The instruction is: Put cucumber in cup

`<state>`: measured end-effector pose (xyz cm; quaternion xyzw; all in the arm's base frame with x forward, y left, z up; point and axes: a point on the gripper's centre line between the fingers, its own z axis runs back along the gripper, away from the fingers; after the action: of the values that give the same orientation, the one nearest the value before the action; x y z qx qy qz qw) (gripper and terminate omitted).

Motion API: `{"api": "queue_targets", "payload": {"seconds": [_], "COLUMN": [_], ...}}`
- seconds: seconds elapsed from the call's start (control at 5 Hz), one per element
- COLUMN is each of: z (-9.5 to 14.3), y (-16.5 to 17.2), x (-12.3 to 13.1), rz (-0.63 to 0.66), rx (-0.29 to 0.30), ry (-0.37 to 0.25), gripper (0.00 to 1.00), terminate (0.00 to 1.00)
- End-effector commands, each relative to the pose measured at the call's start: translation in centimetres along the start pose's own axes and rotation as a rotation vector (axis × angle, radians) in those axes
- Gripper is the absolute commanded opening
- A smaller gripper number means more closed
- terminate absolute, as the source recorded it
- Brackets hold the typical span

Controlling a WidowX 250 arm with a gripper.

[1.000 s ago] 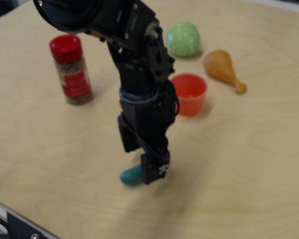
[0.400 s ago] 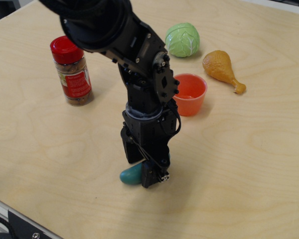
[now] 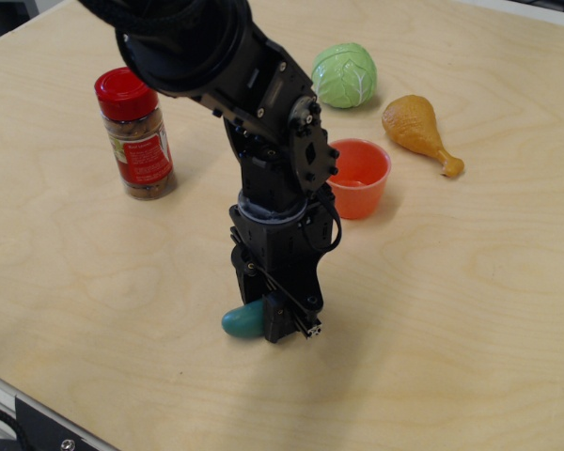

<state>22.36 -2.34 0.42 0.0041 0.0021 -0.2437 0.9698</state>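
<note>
Clamped, as it seems, on the cucumber (image 3: 242,321) low at the table (image 3: 470,301), gripper (image 3: 280,324) hiding most of it. Risk of slipping from an end grip during the lift toward the cup (image 3: 357,177), well apart behind the arm.

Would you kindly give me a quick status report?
Gripper down on cucumber, jaw state unclear. Cup upright, nothing in it. Nothing between them.

Even, bright overhead light. Soft, faint shadows fall on the counter (image 3: 470,310) at lower right of objects. The frame is sharp, slightly softer toward the upper left.
</note>
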Motion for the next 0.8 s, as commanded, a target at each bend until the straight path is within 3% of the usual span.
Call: {"api": "queue_targets", "payload": {"seconds": [0.0,0.4,0.6], "z": [6.2,10.6,10.5], "y": [2.6,6.3,8.2], "x": [0.4,3.2,5.3], "rz": [0.079,0.155,0.166], "rx": [0.086,0.088,0.07], "ry": [-0.105,-0.279,-0.342], "gripper": [0.0,0.0,0.0], "terminate": [0.0,0.0,0.0]}}
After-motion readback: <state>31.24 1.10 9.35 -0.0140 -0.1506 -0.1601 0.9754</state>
